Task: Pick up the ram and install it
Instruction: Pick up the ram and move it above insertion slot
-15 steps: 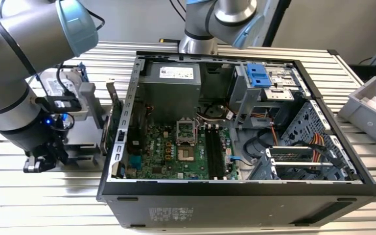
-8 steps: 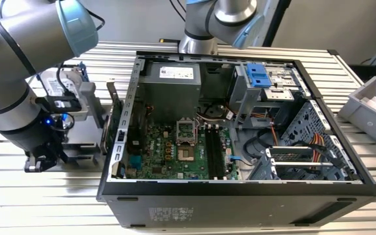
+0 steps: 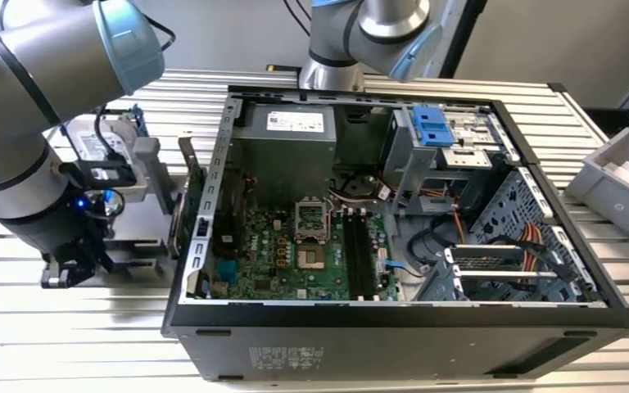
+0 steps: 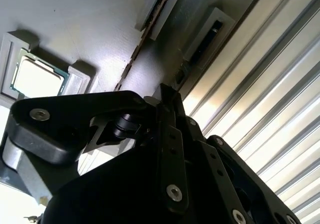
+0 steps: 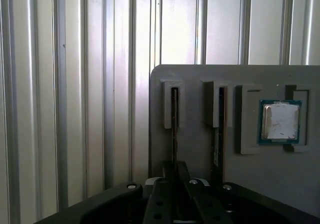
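At the exterior view's left, outside the open computer case, the black two-finger gripper [image 5: 175,181] is down at a parts holder. In both wrist views its fingers [image 4: 167,104] are drawn close together, pinching the thin edge of the ram [image 5: 174,126], a long, flat circuit-board stick seen edge-on. The ram stands upright in a narrow raised slot of the flat grey plastic holder [image 5: 195,154] and has not been lifted out of it.

Just beside that slot, in the first wrist view, is a second dark slot [image 5: 218,124] of the same shape. Past it lies a square processor chip [image 5: 280,121] with a silver lid and a blue-green border, seated in its own recess. The holder rests on the ribbed silver metal table [image 5: 75,109], whose grooves run parallel to the slots.

In the exterior view the grey robot arm [image 3: 20,123] with pale blue joint caps bends down over this spot. To its right lies the black metal computer case [image 3: 402,319], its side open upward. On the case floor sits the green motherboard [image 3: 282,254], with black memory slots [image 3: 360,254] running from near to far along its right edge. A blue plastic drive bracket [image 3: 432,127] sits at the far right corner of the case. At the exterior view's far right stands a grey plastic bin [image 3: 615,176].
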`<state>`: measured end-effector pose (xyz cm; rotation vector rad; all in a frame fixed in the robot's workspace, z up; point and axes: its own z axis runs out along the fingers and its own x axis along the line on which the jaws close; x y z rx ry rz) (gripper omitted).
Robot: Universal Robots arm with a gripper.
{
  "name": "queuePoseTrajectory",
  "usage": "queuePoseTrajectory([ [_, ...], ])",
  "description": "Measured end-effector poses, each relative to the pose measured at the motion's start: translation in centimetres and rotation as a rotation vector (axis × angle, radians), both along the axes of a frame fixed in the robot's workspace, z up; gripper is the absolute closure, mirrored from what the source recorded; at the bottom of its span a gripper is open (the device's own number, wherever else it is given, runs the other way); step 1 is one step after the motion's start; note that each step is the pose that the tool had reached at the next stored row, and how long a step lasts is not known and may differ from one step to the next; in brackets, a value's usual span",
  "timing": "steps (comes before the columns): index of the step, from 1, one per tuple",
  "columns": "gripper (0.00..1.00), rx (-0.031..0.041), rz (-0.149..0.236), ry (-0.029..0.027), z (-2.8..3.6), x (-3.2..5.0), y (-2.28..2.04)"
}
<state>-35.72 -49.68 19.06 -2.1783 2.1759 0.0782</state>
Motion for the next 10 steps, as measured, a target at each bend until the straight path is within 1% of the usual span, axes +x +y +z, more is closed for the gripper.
queuePoseTrajectory([
  [10, 1.00, 0.0003, 0.000, -0.0003, 0.04, 0.00, 0.00],
])
